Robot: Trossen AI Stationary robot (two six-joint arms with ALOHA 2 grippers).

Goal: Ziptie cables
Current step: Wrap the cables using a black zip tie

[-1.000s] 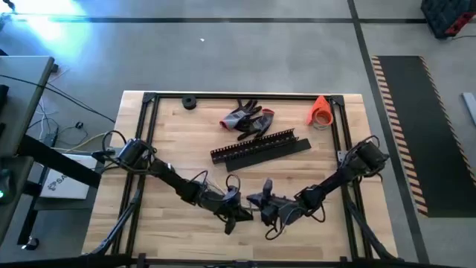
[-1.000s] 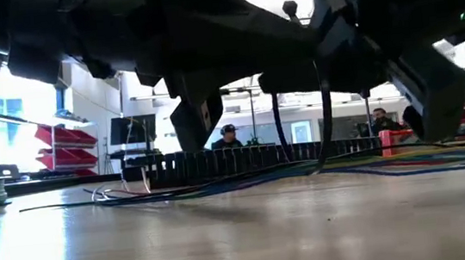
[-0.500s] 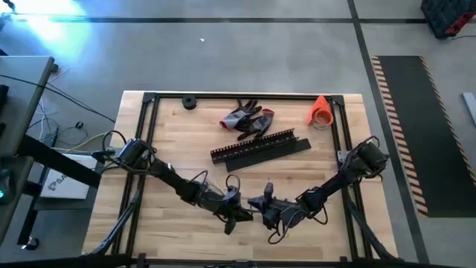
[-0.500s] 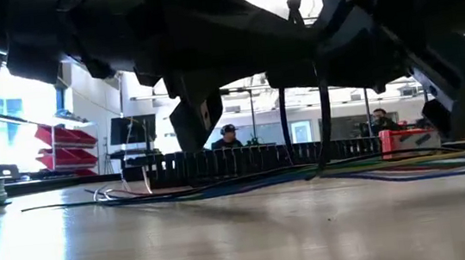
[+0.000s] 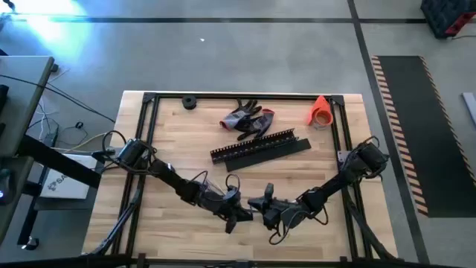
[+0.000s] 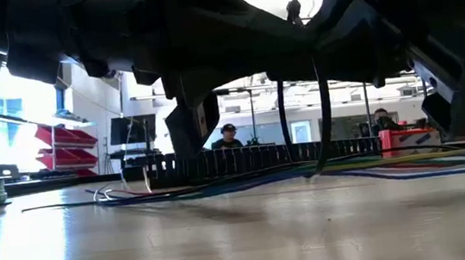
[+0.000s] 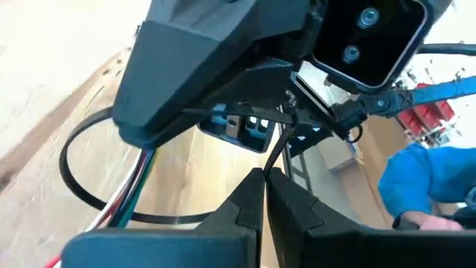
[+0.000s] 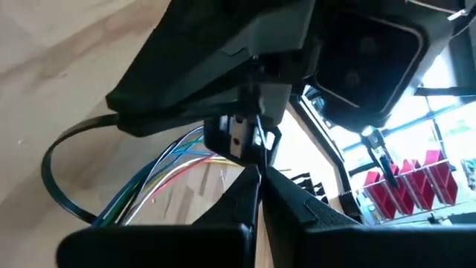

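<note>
Light, limp cables (image 8: 160, 182) sit inside the ziptie (image 7: 89, 175) loop; both grippers' jaws pinch its stiff tail, the best hold.

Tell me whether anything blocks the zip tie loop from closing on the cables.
Nothing visible does. The black zip tie already loops around the cables, with the left gripper and right gripper pinching its tail.

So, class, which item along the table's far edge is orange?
The cone in the far right corner; the gloves beside it are grey and red, and the ring farther left is black.
</note>
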